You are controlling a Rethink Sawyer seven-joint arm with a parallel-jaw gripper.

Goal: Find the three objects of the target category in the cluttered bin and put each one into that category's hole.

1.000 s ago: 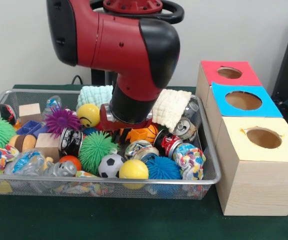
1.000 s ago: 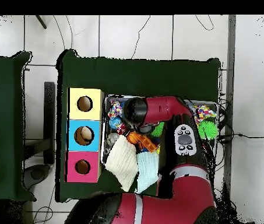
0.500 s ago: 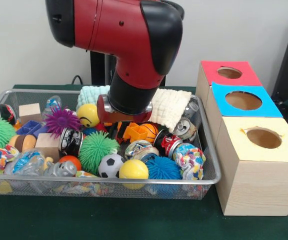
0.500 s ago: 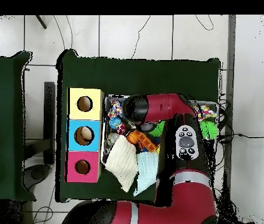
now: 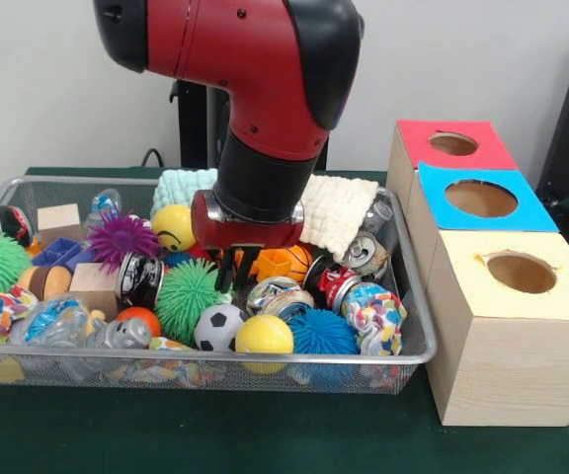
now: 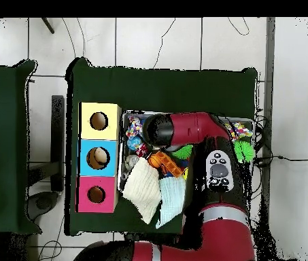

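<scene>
Green table (image 5: 265,434), cluttered wire bin (image 5: 413,346), pincer (image 5: 237,272) fingers apart, empty, tips hidden among toys

Front view: camera set low and close at the table's near edge, facing the arm (image 5: 245,89) across the bin (image 5: 403,346); bin and three boxes (image 5: 507,316) fill most of the frame, boxes at right. Overhead view: camera high above, looking straight down, far off; whole table (image 6: 163,85) and surrounding floor visible. Shared: bin (image 6: 124,115), boxes (image 6: 99,158), arm (image 6: 190,128). Boxes lie left of the bin overhead.
</scene>
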